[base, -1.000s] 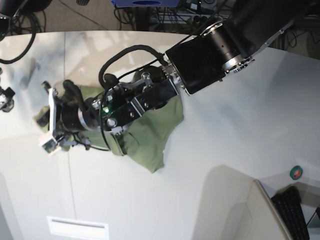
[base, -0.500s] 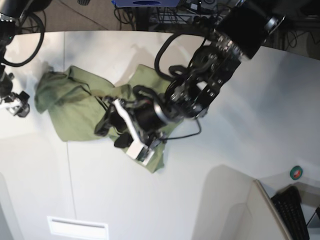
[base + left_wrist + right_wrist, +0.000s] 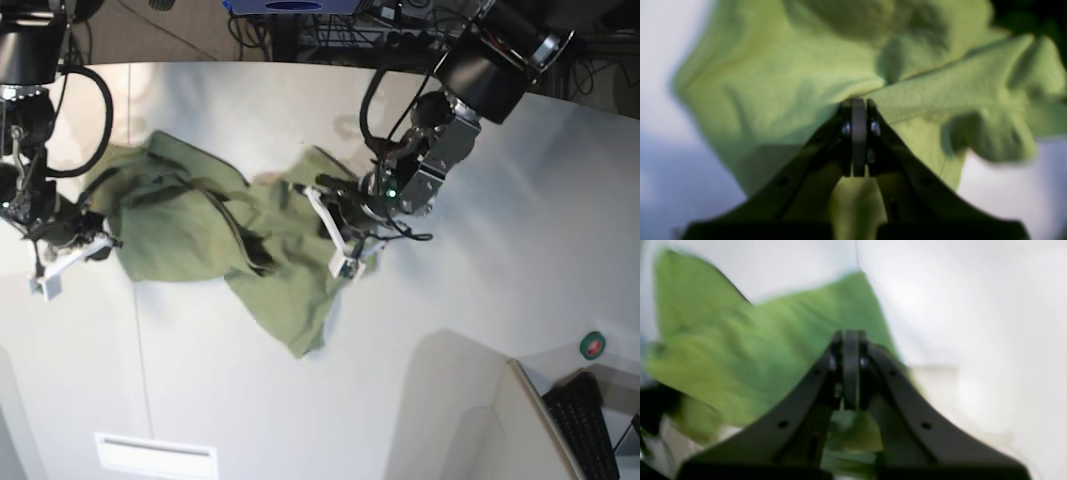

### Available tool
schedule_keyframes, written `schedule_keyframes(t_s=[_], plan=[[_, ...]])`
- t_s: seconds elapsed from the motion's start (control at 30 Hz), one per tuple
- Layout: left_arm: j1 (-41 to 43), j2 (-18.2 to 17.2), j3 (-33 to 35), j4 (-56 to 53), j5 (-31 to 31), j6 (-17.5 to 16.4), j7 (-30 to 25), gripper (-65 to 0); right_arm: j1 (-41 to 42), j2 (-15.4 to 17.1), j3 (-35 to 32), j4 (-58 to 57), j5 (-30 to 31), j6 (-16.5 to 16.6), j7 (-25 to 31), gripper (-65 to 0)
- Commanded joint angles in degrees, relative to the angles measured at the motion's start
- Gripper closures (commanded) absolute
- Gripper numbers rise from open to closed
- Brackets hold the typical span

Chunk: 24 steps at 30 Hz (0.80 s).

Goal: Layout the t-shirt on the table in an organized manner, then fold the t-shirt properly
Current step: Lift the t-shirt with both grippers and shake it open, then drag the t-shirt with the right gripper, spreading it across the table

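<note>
The olive-green t-shirt lies rumpled across the table, stretched between my two grippers. At the shirt's right end my left gripper is shut on a fold; the left wrist view shows its tips pinching a ridge of the t-shirt. My right gripper sits at the shirt's lower left edge. The blurred right wrist view shows this gripper closed, with the t-shirt ahead of and beneath its tips.
A thin dark seam line runs down the table below the shirt. Near the front edge lies a white rectangular label. A green round object and a keyboard sit at the lower right. Cables lie behind the table's curved far edge.
My left arm drew back to the right and closed on the shirt's right end. The right arm came in from the left edge to the shirt and shut. The shirt is spread wider.
</note>
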Motion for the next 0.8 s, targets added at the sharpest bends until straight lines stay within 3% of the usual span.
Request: schedule_keyframes(t_s=[0.0,0.13,0.27,0.33,0.4,0.47,0.53,0.6,0.67,0.77], plan=[[-1.5,-0.1,-0.2,-0.3,1.2,-0.1,-0.1,0.0,1.2,0.6,-0.7,-0.6,0.9,0.4,0.9,0.0],[-7.7,2.4,-0.2,-7.0,4.9,-0.1,-1.0,0.0,-0.4,-0.1,-4.2,-3.5,0.9,0.2,-2.9,0.0],[-15.1,7.3,-0.1,-17.4,7.9,-0.1,-8.2,0.0,-3.0,-3.0,-15.2,-1.2,0.8,-0.3,-3.5,0.0],[-19.4,10.4,-0.2,-23.5,9.1,-0.1,-12.0,0.0,-2.9,-5.0,-19.6,-1.5,0.8,-3.3,-2.8,0.0],[-23.8,13.8,-0.2,-29.9,8.5,-0.1,-16.7,0.0,-1.0,-6.9,-23.6,-3.4,0.8,-6.2,-1.8,0.0],[-27.6,17.4,-0.3,-34.6,6.6,-0.1,-21.8,0.0,2.0,-8.3,-27.0,-4.7,0.9,-6.7,-1.1,0.0],[-30.6,19.0,-0.3,-35.4,3.4,0.0,-23.2,0.0,4.4,-8.5,-28.7,-3.9,1.1,-6.8,-1.5,0.0],[-32.5,19.0,-0.3,-32.9,-1.3,0.0,-22.9,0.0,5.3,-8.4,-28.3,-1.0,1.1,-6.8,-3.4,0.0],[-33.2,17.9,-0.3,-27.8,-6.6,0.0,-18.7,0.0,4.9,-7.9,-25.3,3.8,1.1,-6.8,-7.0,0.0],[-31.9,9.5,-0.3,-17.0,-12.6,0.1,-9.8,0.0,1.8,-6.5,-19.5,12.5,1.0,-6.8,-10.4,0.0]])
